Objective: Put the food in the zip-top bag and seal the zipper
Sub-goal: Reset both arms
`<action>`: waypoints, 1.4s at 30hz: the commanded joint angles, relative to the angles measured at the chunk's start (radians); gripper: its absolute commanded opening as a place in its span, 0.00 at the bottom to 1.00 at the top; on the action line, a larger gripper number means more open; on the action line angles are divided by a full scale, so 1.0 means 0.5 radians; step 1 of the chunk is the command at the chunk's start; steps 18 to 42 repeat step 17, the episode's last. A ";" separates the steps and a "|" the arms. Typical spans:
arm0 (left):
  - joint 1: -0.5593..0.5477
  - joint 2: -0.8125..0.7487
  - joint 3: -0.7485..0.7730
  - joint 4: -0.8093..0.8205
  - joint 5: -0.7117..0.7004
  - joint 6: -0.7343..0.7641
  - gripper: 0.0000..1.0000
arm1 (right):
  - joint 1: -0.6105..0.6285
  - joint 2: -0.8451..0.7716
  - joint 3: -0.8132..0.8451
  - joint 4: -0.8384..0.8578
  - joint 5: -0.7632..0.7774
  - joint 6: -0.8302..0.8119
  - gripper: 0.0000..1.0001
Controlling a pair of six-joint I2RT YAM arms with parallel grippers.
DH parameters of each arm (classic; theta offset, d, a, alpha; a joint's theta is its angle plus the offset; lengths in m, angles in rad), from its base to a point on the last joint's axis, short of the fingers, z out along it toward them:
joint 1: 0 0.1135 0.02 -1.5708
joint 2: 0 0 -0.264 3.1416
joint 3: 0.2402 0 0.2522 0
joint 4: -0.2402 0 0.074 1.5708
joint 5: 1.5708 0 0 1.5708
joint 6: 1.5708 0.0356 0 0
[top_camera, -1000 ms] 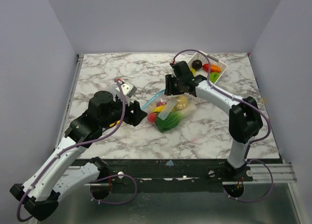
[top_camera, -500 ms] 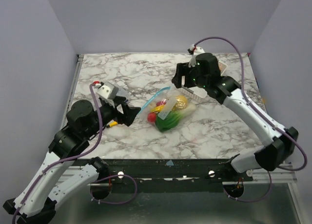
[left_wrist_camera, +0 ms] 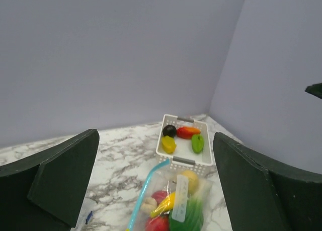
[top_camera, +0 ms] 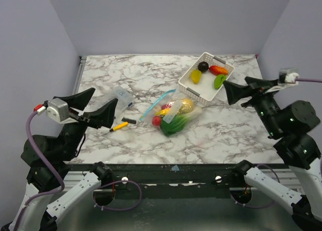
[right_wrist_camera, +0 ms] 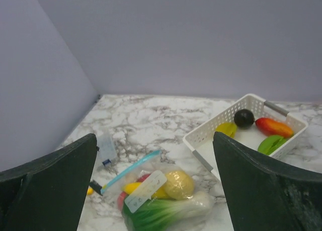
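The zip-top bag [top_camera: 173, 115] lies flat mid-table, holding food: a yellow piece [top_camera: 187, 106], a green leafy vegetable [top_camera: 176, 125] and a red piece [top_camera: 157, 121]. Its light blue zipper [top_camera: 157, 104] runs along the left edge. More food sits in the white basket [top_camera: 193, 90]: dark [top_camera: 203, 66], red-orange [top_camera: 218, 70], yellow [top_camera: 195, 76], green [top_camera: 219, 81]. My left gripper [top_camera: 105, 95] hovers open, high at the near left, far from the bag [left_wrist_camera: 173, 201]. My right gripper [top_camera: 235, 83] hovers open at the near right, also away from the bag [right_wrist_camera: 166, 196]. Neither holds anything.
A small clear packet [top_camera: 123, 96] lies left of the bag. A yellow-and-black pen-like tool [top_camera: 122, 124] lies just in front of it. The basket [right_wrist_camera: 211, 133] stands at the back right. Purple walls close in the table on three sides.
Both arms have drawn back from the bag and risen toward the near corners. Both grippers have opened wide. The bag stays where it lay.
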 commanded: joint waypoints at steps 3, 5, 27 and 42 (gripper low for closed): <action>0.009 -0.080 -0.015 0.238 -0.205 0.109 0.99 | 0.001 -0.247 -0.057 0.092 0.301 -0.013 1.00; 0.008 -0.083 -0.014 0.246 -0.223 0.122 0.98 | -0.002 -0.287 -0.068 0.090 0.390 -0.009 1.00; 0.009 -0.023 -0.021 0.250 -0.293 0.076 0.99 | -0.003 -0.362 -0.180 0.119 0.552 0.152 1.00; 0.009 -0.023 -0.021 0.250 -0.293 0.076 0.99 | -0.003 -0.362 -0.180 0.119 0.552 0.152 1.00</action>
